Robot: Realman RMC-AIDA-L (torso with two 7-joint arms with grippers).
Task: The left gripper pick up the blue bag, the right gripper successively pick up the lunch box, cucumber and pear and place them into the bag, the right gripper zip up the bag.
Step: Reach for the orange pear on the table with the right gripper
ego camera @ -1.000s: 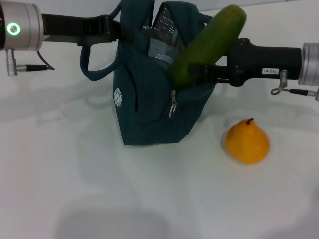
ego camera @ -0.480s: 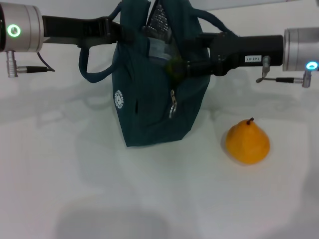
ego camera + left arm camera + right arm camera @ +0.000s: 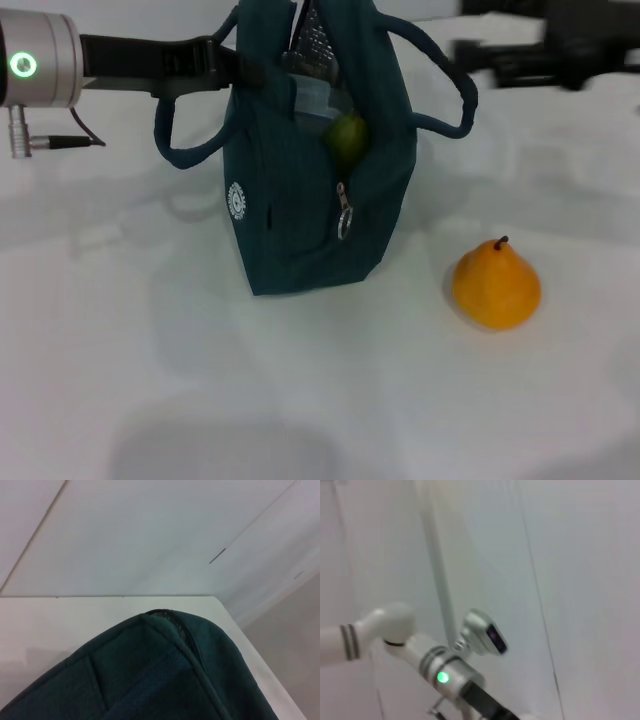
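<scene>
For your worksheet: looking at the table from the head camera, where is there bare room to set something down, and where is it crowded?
The whole front of the table, nearer than the blue bag and pear, is bare, as is the stretch under the left hand, beside the bag. It is crowded at the bag's open top, where the cucumber shows a bit of green inside, with the right hand blurred nearby.

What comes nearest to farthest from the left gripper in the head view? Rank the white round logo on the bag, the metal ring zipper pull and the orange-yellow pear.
Measured from the left gripper, which holds the dark teal-blue fabric bag at its upper left edge:
1. White round logo, on the bag's left face, below the gripper.
2. Metal ring zipper pull, hanging at the bag's front seam.
3. Orange-yellow pear, on the table right of the bag.
</scene>
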